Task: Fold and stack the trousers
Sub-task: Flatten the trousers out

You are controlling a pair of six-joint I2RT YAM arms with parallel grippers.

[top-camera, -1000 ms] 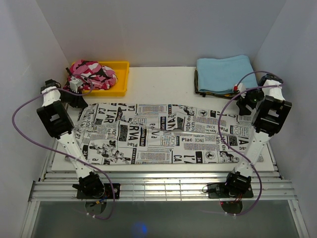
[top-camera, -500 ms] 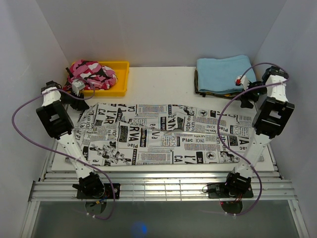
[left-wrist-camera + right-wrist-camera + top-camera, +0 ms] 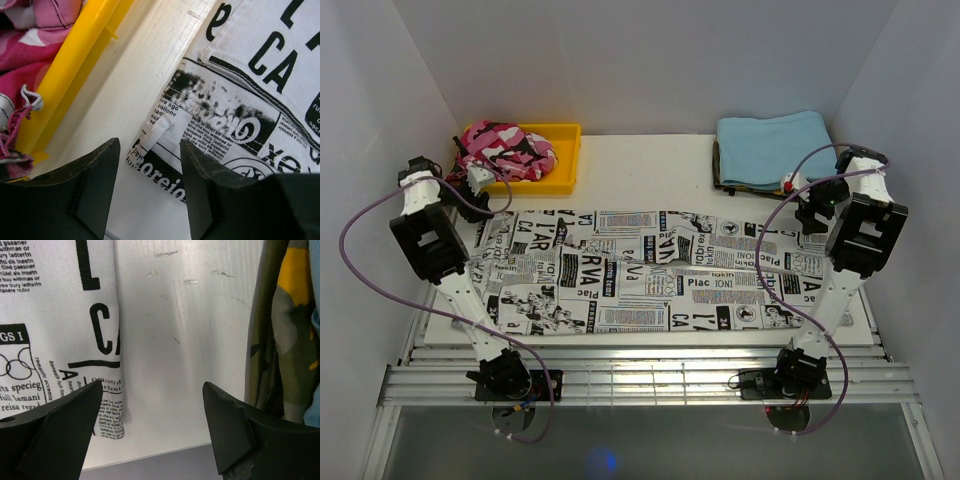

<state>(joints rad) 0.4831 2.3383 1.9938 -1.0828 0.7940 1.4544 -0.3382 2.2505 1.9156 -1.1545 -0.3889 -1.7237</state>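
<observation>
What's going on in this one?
Two robot arms are working on newspaper-print trousers, which lie spread lengthwise across the table. Neither arm holds them at this moment. The left tool is open over the trousers' far-left corner, next to the yellow tray holding a pink camouflage garment. The right tool is open over bare table between the trousers' right end and the folded light blue cloth.

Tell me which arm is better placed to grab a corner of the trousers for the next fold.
Left. Jaws on the left arm stand open over a corner of the trousers beside the yellow tray, probably ready to close. Those on the right arm are open mostly over bare table.
</observation>
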